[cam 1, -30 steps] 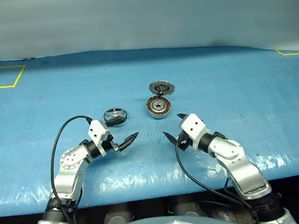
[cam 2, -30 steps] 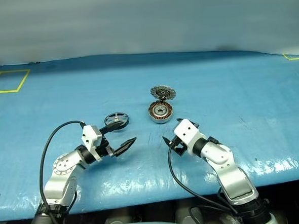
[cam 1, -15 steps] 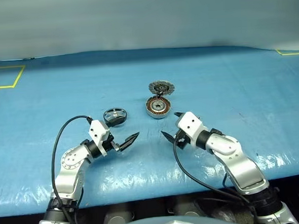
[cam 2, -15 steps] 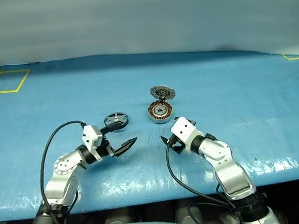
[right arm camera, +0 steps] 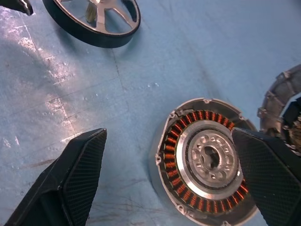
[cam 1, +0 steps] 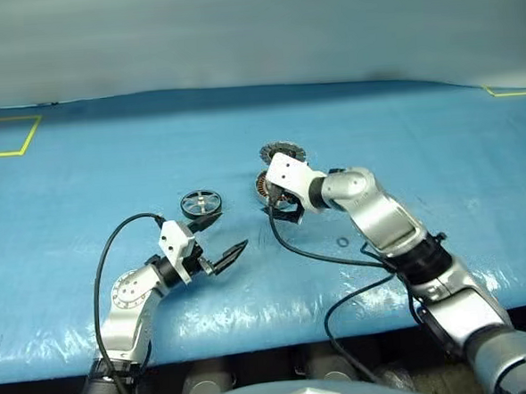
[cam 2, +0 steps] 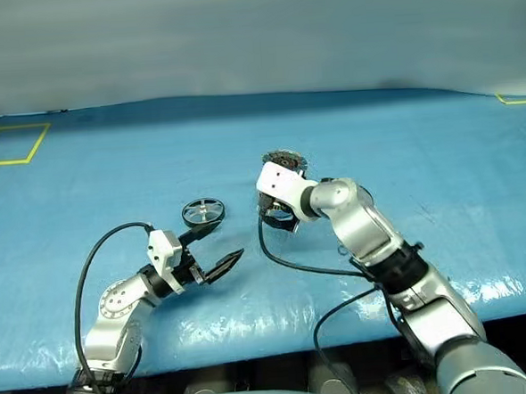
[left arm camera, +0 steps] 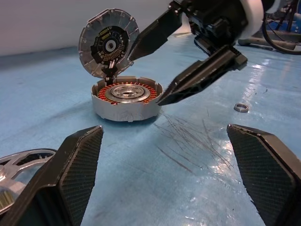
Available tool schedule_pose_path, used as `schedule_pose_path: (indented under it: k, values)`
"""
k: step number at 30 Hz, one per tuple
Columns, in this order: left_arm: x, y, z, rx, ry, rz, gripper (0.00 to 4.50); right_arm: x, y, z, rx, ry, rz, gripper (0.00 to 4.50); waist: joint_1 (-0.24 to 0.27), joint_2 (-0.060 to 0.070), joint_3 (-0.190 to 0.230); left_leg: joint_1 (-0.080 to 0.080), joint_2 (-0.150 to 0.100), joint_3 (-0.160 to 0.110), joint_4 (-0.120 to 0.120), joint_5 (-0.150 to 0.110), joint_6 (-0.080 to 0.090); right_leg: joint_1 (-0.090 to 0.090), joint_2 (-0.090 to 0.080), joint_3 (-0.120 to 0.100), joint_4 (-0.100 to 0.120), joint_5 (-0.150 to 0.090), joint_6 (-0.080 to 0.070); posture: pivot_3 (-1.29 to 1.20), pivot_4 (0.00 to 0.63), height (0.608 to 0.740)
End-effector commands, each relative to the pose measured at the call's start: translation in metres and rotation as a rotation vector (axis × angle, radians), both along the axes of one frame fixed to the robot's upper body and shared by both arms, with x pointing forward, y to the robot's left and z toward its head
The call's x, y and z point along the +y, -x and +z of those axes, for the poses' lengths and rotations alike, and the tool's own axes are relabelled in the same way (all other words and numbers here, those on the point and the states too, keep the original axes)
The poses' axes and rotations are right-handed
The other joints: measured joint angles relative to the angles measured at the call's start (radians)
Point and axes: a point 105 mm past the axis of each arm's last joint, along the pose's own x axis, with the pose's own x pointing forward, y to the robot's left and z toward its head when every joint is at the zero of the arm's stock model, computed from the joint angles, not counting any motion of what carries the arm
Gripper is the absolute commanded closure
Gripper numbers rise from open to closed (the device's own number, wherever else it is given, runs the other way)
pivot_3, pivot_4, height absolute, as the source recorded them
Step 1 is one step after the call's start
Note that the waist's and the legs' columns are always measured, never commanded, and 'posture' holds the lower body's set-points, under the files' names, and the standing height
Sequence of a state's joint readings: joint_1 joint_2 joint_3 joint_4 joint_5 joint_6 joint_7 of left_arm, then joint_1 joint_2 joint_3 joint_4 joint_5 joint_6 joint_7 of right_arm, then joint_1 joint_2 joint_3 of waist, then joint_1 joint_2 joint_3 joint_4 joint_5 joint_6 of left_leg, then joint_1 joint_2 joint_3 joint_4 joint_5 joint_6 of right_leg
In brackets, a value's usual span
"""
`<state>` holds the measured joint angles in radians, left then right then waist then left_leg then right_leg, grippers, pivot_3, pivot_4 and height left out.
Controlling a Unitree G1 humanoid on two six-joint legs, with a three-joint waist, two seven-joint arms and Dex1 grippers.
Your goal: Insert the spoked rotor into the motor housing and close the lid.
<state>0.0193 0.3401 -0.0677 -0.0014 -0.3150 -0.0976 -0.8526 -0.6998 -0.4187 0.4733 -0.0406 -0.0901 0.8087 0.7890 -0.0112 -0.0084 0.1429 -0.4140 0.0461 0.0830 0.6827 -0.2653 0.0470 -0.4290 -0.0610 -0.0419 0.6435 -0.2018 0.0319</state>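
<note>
The motor housing (right arm camera: pixel 207 157) lies on the blue table with its copper windings facing up. Its lid (left arm camera: pixel 108 44) stands upright at the housing's far rim, ribbed edge showing. The spoked rotor (cam 1: pixel 200 202) lies flat to the housing's left. My right gripper (cam 1: pixel 283 206) hangs open just over the housing's near side, tilted down, fingers (left arm camera: pixel 202 77) apart with nothing between them. Nearer the front edge, my left gripper (cam 1: pixel 229 231) is open and empty, level, just in front of the rotor and pointing toward the housing.
A small metal ring (cam 1: pixel 342 242) lies on the table to the right of the housing. Yellow tape outlines mark the far left (cam 1: pixel 9 137) and far right (cam 1: pixel 511 91) corners. The table's front edge (cam 1: pixel 271 326) runs close below both arms.
My right arm swung forward and to the left, from near the front of the table to just over the housing, tilting down. The left arm drew back slightly toward the front edge.
</note>
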Motion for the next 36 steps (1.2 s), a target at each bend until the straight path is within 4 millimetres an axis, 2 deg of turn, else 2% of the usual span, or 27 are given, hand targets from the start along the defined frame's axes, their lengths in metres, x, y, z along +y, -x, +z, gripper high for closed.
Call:
schedule_pose_path:
  k: [1,6,15,20,23,27,29,36]
  values:
    - [-0.002,0.004,0.009,-0.054,-0.005,-0.001,0.0,-0.002,-0.009,-0.01,0.032,0.056,-0.014,0.02,0.003,0.0,0.0,-0.001,0.0,-0.001,0.0,0.0,0.0,0.0,0.0,0.0,0.0,0.0,0.0,0.0,0.15,0.74]
    - [0.004,0.009,0.001,-0.041,0.0,0.044,0.0,-0.005,-0.021,-0.012,0.005,0.111,-0.045,0.02,-0.001,0.001,0.0,-0.001,0.0,0.002,0.001,-0.001,0.001,0.0,-0.001,0.001,-0.001,0.0,0.001,0.0,0.15,0.74]
    - [0.004,0.013,-0.007,-0.033,-0.008,0.048,0.0,-0.003,-0.017,-0.011,0.008,0.123,-0.052,0.02,-0.002,0.001,0.001,-0.001,0.001,0.001,0.001,0.0,0.001,-0.001,-0.001,0.0,0.0,0.0,0.001,0.0,0.15,0.74]
    - [0.0,0.011,-0.007,-0.041,-0.011,0.044,0.0,-0.007,-0.015,-0.022,0.026,0.175,-0.06,0.02,-0.002,0.001,0.001,-0.001,0.001,0.001,0.0,0.0,0.001,-0.001,-0.001,0.0,0.0,0.0,0.001,0.0,0.15,0.74]
    - [-0.002,0.01,-0.007,-0.044,-0.014,0.043,0.0,-0.005,-0.009,-0.03,0.037,0.206,-0.027,0.63,-0.002,0.001,0.001,-0.001,0.0,0.001,0.0,0.0,0.001,-0.001,-0.001,0.0,0.0,0.0,0.001,0.0,0.15,0.74]
    - [-0.004,0.01,-0.009,-0.041,-0.021,0.037,0.0,-0.006,-0.002,-0.039,0.048,0.249,0.0,1.95,-0.002,0.001,0.0,-0.001,0.001,0.001,0.0,0.0,0.001,-0.001,-0.001,0.0,0.0,0.0,0.001,0.0,0.15,0.74]
    - [-0.004,0.01,-0.01,-0.036,-0.017,0.033,0.0,-0.007,0.0,-0.041,0.045,0.259,-0.002,2.44,-0.002,0.001,0.0,0.0,0.001,0.001,0.0,0.0,0.001,0.0,-0.001,0.0,0.0,0.0,0.0,0.0,0.15,0.74]
    - [-0.006,0.01,-0.015,-0.023,-0.022,0.013,0.0,-0.008,0.023,-0.036,0.098,0.203,0.025,2.44,0.0,0.001,0.0,0.0,0.001,0.001,0.0,-0.001,0.001,0.0,-0.002,0.0,0.0,0.0,0.0,0.0,0.15,0.74]
